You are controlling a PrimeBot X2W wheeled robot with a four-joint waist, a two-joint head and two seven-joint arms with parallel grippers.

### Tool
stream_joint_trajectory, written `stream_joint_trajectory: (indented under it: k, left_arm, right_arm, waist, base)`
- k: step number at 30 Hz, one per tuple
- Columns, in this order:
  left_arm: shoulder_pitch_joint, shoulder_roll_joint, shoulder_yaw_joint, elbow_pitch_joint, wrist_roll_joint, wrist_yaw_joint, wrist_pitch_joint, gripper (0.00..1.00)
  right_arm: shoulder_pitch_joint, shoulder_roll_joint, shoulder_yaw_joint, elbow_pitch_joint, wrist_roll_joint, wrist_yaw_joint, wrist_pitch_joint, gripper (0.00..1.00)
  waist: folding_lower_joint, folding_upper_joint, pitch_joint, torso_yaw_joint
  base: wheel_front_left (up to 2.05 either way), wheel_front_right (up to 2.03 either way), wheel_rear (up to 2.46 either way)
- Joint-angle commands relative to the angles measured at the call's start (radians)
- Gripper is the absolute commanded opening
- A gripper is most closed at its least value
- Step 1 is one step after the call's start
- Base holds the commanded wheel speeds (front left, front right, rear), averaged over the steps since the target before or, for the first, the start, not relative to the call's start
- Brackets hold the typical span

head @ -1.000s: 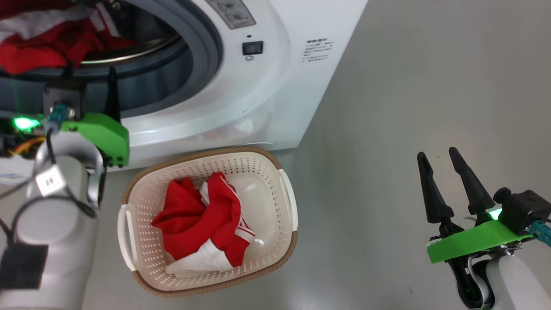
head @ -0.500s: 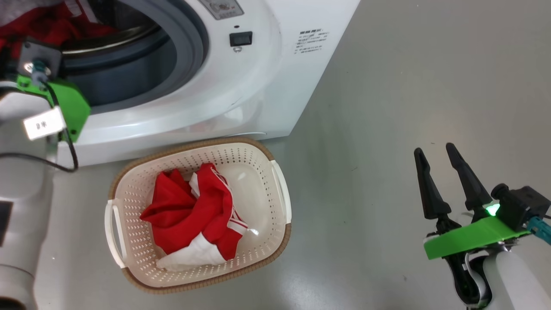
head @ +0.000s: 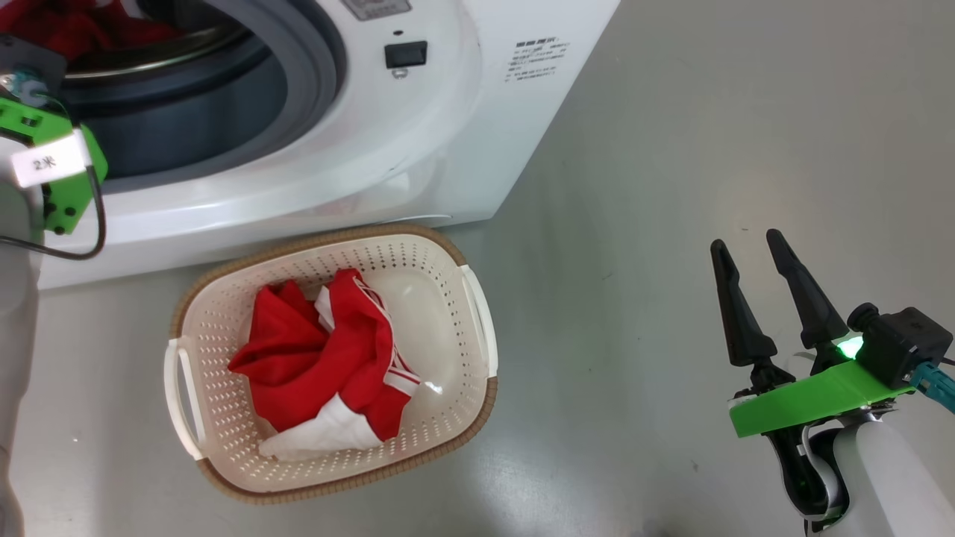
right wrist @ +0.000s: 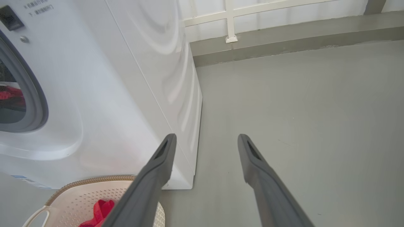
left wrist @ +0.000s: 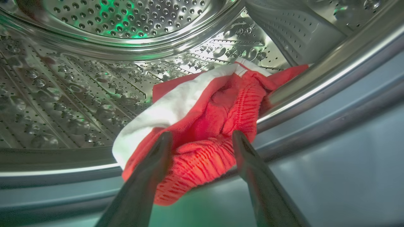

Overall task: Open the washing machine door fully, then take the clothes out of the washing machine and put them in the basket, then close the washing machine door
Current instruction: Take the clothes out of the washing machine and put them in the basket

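The left gripper (left wrist: 202, 135) is seen reached into the washing machine (head: 462, 149), its two dark fingers spread wide. A bunched red and white garment (left wrist: 214, 113) is draped over the front lip of the steel drum (left wrist: 79, 94). Its red fold is straddled by the fingers, one on each side. Nothing is clamped, and whether the fabric is touched by either finger cannot be told. The right gripper (head: 746, 241) is held equally wide above the bare grey floor (head: 671, 149), well to the right of the machine, and nothing is held or touched by it.

One basket (head: 224, 313) is set on the floor just in front of the machine, below the grey rubber ring (head: 317, 67) of the opening. One crumpled heap of red and white clothes (head: 321, 350) is found in it, towards its left half. Two white handles (head: 477, 317) are counted on the basket, one at each side. Two lots of fabric are counted: one in the drum, one in the basket.
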Motion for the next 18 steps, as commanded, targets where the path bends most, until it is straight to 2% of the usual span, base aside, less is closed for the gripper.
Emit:
stream_joint_trajectory:
  k: [1, 6, 7, 9, 10, 11, 12, 13, 18]
  left_arm:
    - [-0.026, 0.057, 0.008, -0.011, 0.013, 0.000, 0.004, 1.00]
    - [-0.040, 0.061, 0.008, 0.001, -0.001, 0.000, 0.019, 1.00]
    - [-0.042, 0.061, 0.008, 0.003, -0.004, 0.000, 0.024, 0.97]
    - [-0.044, 0.060, 0.007, 0.006, -0.009, 0.001, 0.031, 0.55]
    - [-0.044, 0.060, 0.008, 0.007, -0.013, 0.002, 0.033, 0.45]
    - [-0.043, 0.060, 0.008, 0.008, -0.016, 0.003, 0.035, 0.21]
    - [-0.042, 0.059, 0.009, 0.009, -0.020, 0.003, 0.037, 0.04]
    - [-0.041, 0.059, 0.011, 0.010, -0.026, 0.003, 0.037, 0.00]
    - [-0.036, 0.055, 0.018, 0.013, -0.050, 0.003, 0.015, 0.00]
  right_arm:
    - [-0.010, -0.003, 0.019, -0.025, 0.013, 0.006, -0.006, 1.00]
    - [-0.017, 0.000, 0.014, -0.026, 0.013, 0.006, -0.006, 1.00]
    - [-0.017, 0.000, 0.014, -0.026, 0.013, 0.006, -0.006, 1.00]
    - [-0.018, 0.000, 0.013, -0.025, 0.013, 0.006, -0.006, 1.00]
    - [-0.018, 0.001, 0.012, -0.025, 0.013, 0.006, -0.006, 1.00]
    - [-0.019, 0.001, 0.012, -0.025, 0.014, 0.006, -0.006, 1.00]
    - [-0.019, 0.001, 0.011, -0.025, 0.014, 0.006, -0.006, 1.00]
    - [-0.019, 0.001, 0.011, -0.025, 0.014, 0.006, -0.006, 1.00]
    - [-0.019, -0.001, 0.009, -0.026, 0.013, 0.006, -0.006, 1.00]
  waist:
    - [0.0000, 0.0000, 0.006, -0.004]
    - [0.0000, 0.0000, 0.014, -0.009]
    - [0.0000, 0.0000, 0.015, -0.009]
    - [0.0000, 0.0000, 0.015, -0.009]
    - [0.0000, 0.0000, 0.015, -0.008]
    - [0.0000, 0.0000, 0.014, -0.008]
    - [0.0000, 0.0000, 0.014, -0.008]
    - [0.0000, 0.0000, 0.013, -0.007]
    - [0.0000, 0.0000, 0.010, -0.002]
  base:
    - [0.00, 0.00, 0.00]
    - [0.00, 0.00, 0.00]
    - [0.00, 0.00, 0.00]
    - [0.00, 0.00, 0.00]
    - [0.00, 0.00, 0.00]
    - [0.00, 0.00, 0.00]
    - [0.00, 0.00, 0.00]
    - [0.00, 0.00, 0.00]
    - [0.00, 0.00, 0.00]
